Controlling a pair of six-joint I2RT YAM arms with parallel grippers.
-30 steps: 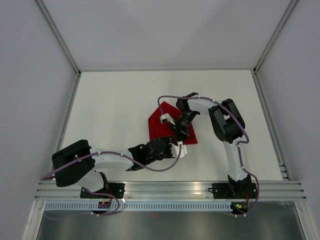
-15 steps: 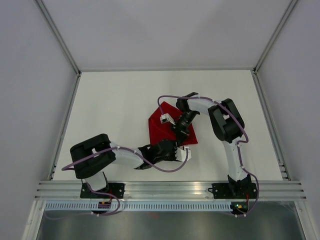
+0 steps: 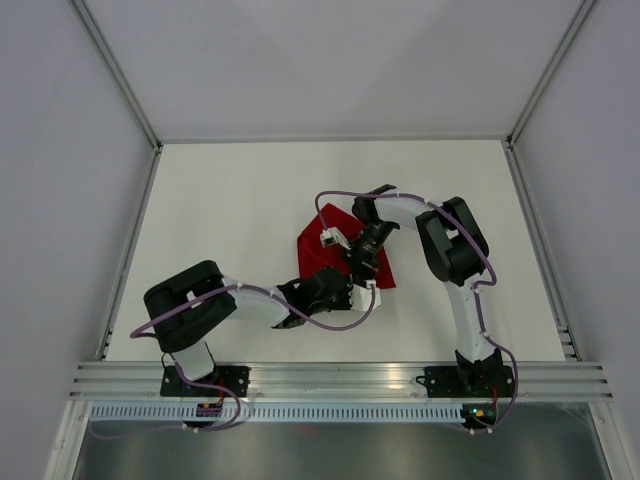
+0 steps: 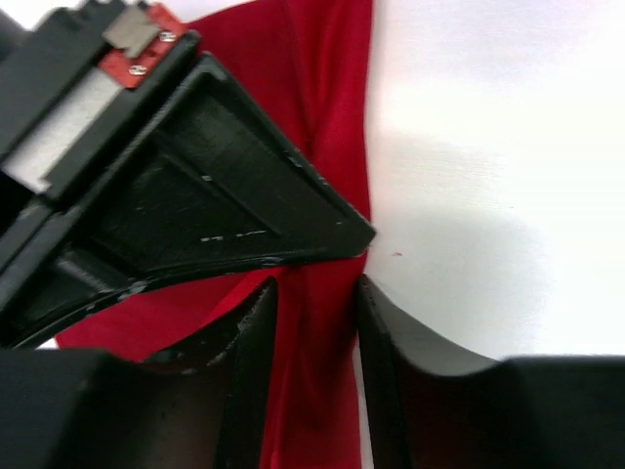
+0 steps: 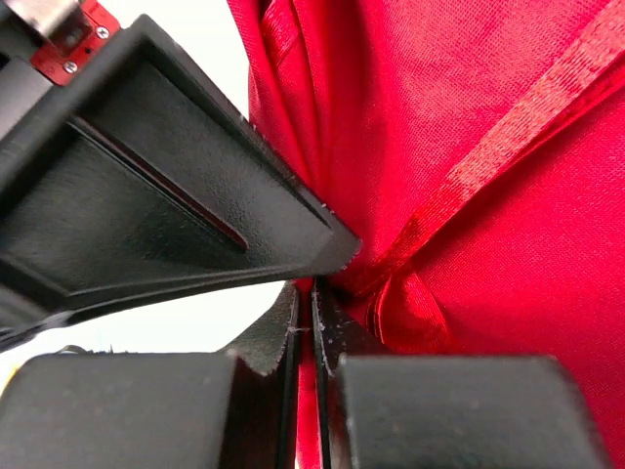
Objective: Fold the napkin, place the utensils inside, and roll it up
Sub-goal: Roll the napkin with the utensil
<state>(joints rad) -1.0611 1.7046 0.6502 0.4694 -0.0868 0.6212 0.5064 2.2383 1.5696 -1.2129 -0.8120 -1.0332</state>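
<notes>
Folds the napkin (image 3: 312, 255), bunched mid-way across the worktop (image 3: 230, 200), pinching a pleat tight in the closed right gripper (image 5: 313, 298) while straddling its edge with the half-open left gripper (image 4: 317, 303); next likely needs to close that left grip and carry the cloth across evenly.

The left arm (image 3: 250, 304) and right arm (image 3: 466, 300) have white links between bulky black joints (image 3: 455, 240). Each stands on a black base (image 3: 228, 381) and trails a looping purple cable (image 3: 340, 193). The fingers (image 4: 225, 195) are matte black wedges with recessed triangular panels. A small red board (image 4: 154, 51) beside them carries two screws (image 4: 143, 68).
</notes>
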